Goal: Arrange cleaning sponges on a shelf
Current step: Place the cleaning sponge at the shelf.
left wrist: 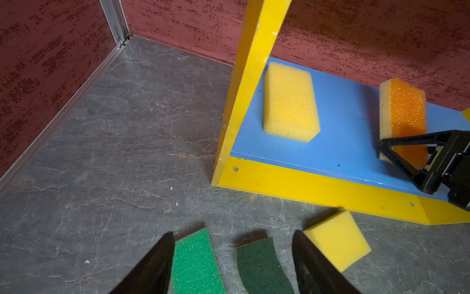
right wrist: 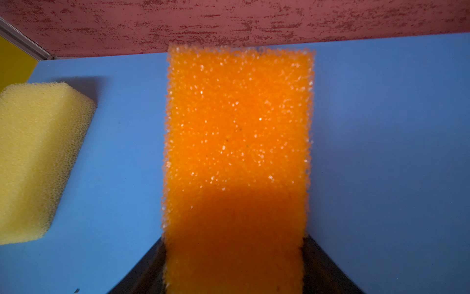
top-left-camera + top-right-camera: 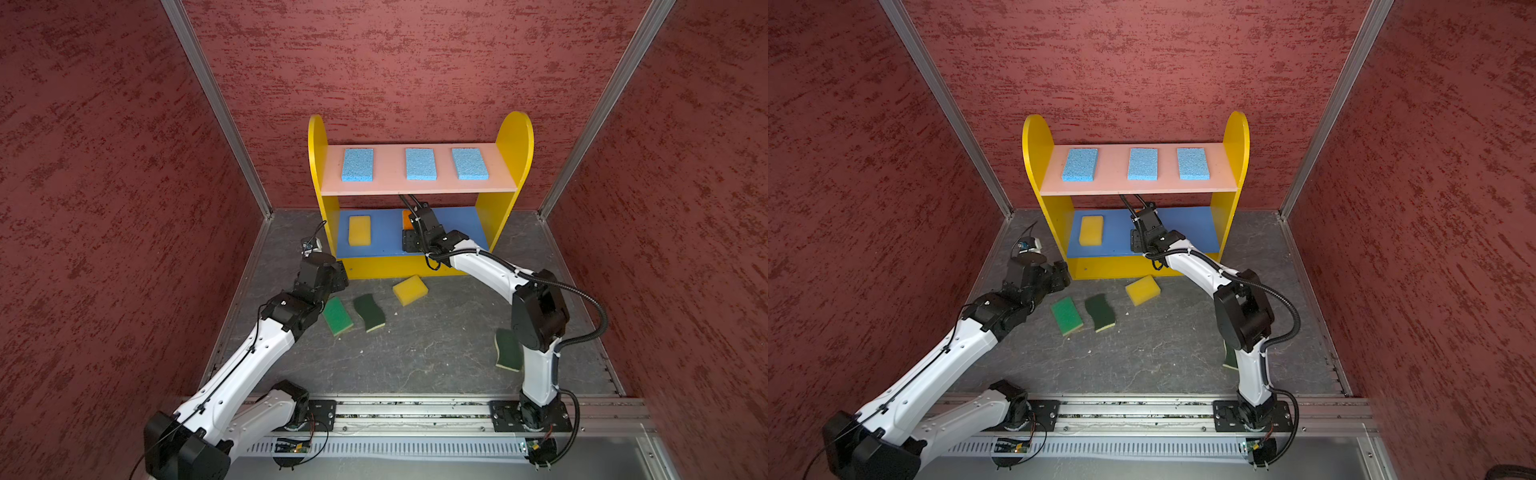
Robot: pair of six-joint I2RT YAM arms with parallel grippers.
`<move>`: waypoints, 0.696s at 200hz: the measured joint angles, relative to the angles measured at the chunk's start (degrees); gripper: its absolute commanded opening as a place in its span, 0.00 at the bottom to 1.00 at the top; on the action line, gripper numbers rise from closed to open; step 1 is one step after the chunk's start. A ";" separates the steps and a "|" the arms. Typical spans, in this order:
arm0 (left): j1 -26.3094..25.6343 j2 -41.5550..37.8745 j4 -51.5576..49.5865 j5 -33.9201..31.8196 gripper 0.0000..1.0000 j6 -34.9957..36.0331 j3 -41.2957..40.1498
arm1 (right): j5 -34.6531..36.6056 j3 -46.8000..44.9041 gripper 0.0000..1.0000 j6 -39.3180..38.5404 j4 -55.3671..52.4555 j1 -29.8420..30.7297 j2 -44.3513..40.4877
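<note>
One sponge being placed: orange-topped sponge [image 1: 404, 114], tilted, far end raised over blue lower board [image 1: 343, 142].
Right gripper [image 2: 234, 239]: straddles it; clamped.
Left gripper [image 1: 232, 231]: spread, empty.
Next: likely lay it flat, then withdraw straight, without dragging.
Count: three light blue sponges [image 3: 357, 165], pink top board [image 3: 388, 176]; two yellow sponges [image 3: 359, 230], one shelved, one on surface [image 3: 436, 345]; there too, one bright green sponge [image 3: 337, 316], two dark green wavy sponges [image 3: 369, 312].

In a top view the left arm [image 3: 249, 353] angles up from lower left, the left gripper [image 1: 232, 233] spread wide. The right arm [image 3: 490, 270] stretches toward centre, the right gripper [image 2: 234, 238] parted, holding a sponge.
</note>
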 measured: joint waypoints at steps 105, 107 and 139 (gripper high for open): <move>0.00 0.00 0.00 0.00 0.73 -0.20 0.00 | -1.36 0.09 0.81 0.24 0.00 0.00 -0.13; 0.00 -0.02 0.00 0.00 0.73 -0.22 0.00 | -1.36 0.09 0.81 0.26 0.00 0.00 -0.13; 0.02 -0.26 -0.07 -0.02 0.73 -0.39 -0.02 | -1.49 0.09 0.80 0.66 -0.02 -0.02 -0.17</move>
